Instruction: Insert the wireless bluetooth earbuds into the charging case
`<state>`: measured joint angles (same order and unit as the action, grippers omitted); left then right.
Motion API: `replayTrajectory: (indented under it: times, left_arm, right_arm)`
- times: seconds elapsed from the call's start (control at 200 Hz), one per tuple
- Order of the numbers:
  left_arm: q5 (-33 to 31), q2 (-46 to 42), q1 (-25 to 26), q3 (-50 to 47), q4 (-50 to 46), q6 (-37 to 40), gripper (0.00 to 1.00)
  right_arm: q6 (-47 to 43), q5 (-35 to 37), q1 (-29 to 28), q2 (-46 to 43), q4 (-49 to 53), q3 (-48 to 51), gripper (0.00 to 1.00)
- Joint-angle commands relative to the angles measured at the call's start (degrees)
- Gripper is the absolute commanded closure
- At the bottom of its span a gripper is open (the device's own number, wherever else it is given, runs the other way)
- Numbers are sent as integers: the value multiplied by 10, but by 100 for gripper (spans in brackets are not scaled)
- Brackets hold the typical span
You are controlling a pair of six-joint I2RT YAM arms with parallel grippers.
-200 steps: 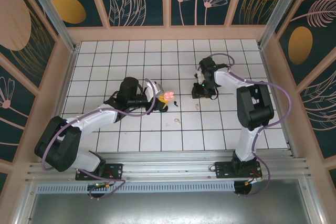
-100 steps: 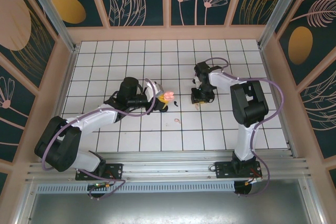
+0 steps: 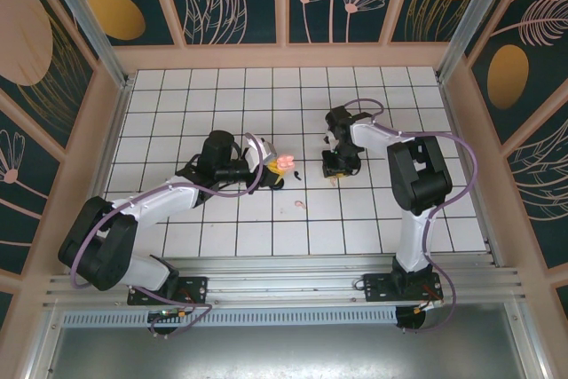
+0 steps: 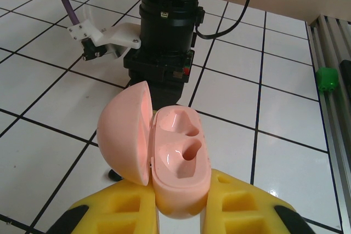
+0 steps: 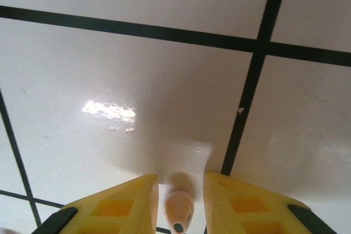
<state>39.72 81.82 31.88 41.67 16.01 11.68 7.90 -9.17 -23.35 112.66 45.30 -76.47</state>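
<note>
My left gripper point(image 4: 184, 200) is shut on the pale pink charging case point(image 4: 178, 157). The case's lid stands open to the left and both sockets are empty. In the top view the case point(image 3: 284, 161) hangs mid-table at the left gripper point(image 3: 273, 167). My right gripper point(image 5: 180, 190) points down at the tiles, open, with a pale pink earbud point(image 5: 178, 210) lying between its yellow fingers and a narrow gap on each side. A second pink earbud point(image 3: 299, 205) lies loose on a tile nearer the bases. A small black earbud point(image 3: 298, 175) lies just right of the case.
The right arm's black wrist point(image 4: 167, 26) stands close behind the case. The white tiled floor point(image 3: 231, 95) is walled by wooden panels on three sides, with a metal rail point(image 3: 284, 277) along the near edge.
The right arm has lowered a little and settled over the pink earbud, its fingers drawing closer together. The left arm and the case have stayed still.
</note>
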Motion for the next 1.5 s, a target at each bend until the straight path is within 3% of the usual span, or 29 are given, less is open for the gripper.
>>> replayTrajectory:
  times: [0.0,0.936,1.491]
  left_arm:
    - [-1,-4,3,6,-8,0,83]
    - [-1,-2,3,10,-15,-3,83]
    - [-1,2,3,13,-20,-4,84]
  right_arm:
    - [11,18,-5,5,25,2,72]
    - [25,9,-9,2,27,15,77]
    - [41,20,-15,-3,43,15,72]
